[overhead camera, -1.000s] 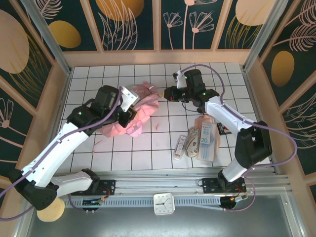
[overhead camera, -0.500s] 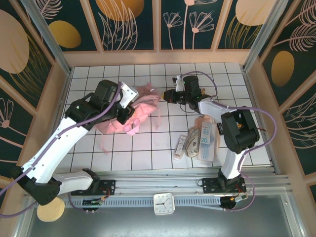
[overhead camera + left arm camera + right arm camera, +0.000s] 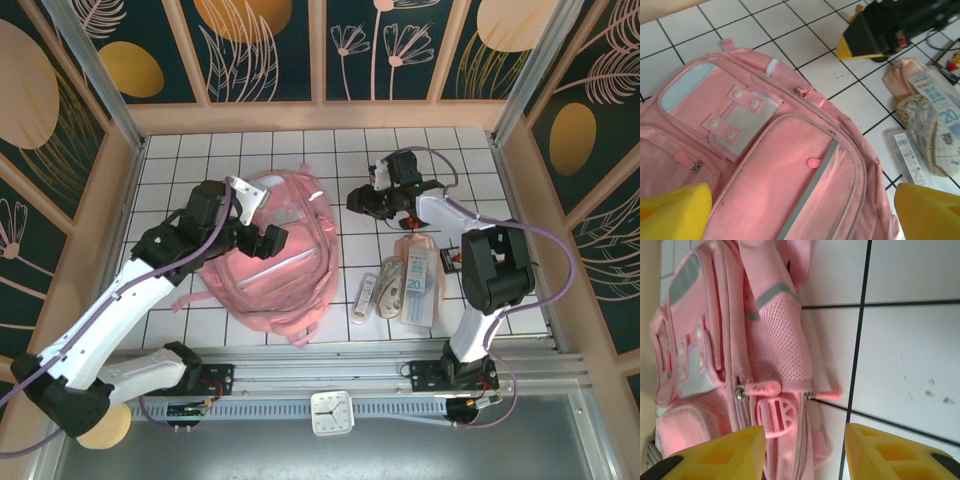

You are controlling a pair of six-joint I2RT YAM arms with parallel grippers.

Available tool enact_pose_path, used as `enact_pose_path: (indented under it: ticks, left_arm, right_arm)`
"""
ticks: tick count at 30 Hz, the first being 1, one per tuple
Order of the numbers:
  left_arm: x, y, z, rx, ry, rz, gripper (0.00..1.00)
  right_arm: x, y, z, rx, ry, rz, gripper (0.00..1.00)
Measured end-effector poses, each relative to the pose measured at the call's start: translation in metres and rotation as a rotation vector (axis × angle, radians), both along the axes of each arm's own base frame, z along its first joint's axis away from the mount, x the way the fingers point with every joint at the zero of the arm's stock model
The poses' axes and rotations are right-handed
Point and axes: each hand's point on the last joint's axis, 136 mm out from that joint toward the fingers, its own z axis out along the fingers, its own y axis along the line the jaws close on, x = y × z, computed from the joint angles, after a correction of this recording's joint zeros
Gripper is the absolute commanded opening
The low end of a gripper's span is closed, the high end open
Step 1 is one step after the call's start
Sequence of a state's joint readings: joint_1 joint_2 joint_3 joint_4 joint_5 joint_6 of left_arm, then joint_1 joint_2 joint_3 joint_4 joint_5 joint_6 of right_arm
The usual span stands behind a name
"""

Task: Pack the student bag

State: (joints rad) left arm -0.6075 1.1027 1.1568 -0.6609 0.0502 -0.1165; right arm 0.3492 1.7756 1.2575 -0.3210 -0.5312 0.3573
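Observation:
The student bag (image 3: pixel 285 270), a large pink backpack, lies spread flat on the tiled table with its front pockets up. My left gripper (image 3: pixel 258 222) hovers over its upper left part, and in the left wrist view its yellow fingertips (image 3: pixel 675 210) stand wide apart above the pink fabric (image 3: pixel 790 170) with nothing between them. My right gripper (image 3: pixel 358 199) is just off the bag's top right corner. In the right wrist view it (image 3: pixel 802 450) is open, and the bag's edge, with two pink zip pulls (image 3: pixel 765 388) and a buckle, lies just ahead of the fingers.
Right of the bag lie a clear pouch of stationery (image 3: pixel 418 285), a globe-patterned item (image 3: pixel 390 285) and a slim case (image 3: pixel 365 297). A small clock (image 3: pixel 330 412) sits on the front rail. Wooden walls close in the table.
The bag was bunched up and held between both shut grippers. Both have opened and let go, and it now lies flat and spread out, nearer the front.

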Motion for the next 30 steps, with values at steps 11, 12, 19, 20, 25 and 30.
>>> enact_pose_path:
  ticks: [11, 12, 19, 20, 25, 30]
  left_arm:
    - [0.031, -0.004, -0.072, 0.063, 0.164, 0.158, 0.94]
    - [0.033, -0.004, -0.075, 0.061, 0.170, 0.172, 0.94]
    - [0.040, 0.004, -0.085, 0.044, 0.212, 0.242, 0.94]
    - [0.040, 0.005, -0.085, 0.042, 0.214, 0.248, 0.94]
    - [0.037, 0.011, -0.091, 0.040, 0.230, 0.270, 0.94]
    - [0.031, 0.024, -0.114, 0.065, 0.280, 0.305, 0.94]
  right_arm:
    - [-0.005, 0.063, -0.013, -0.103, -0.045, 0.265, 0.45]
    - [-0.005, 0.067, -0.018, -0.112, -0.076, 0.293, 0.45]
    - [-0.011, 0.058, -0.045, -0.146, -0.328, 0.465, 0.43]
    - [-0.010, 0.057, -0.046, -0.150, -0.368, 0.495, 0.43]
    - [0.001, 0.055, -0.040, -0.173, -0.573, 0.623, 0.44]
    - [0.002, 0.063, -0.038, -0.219, -0.733, 0.749, 0.46]
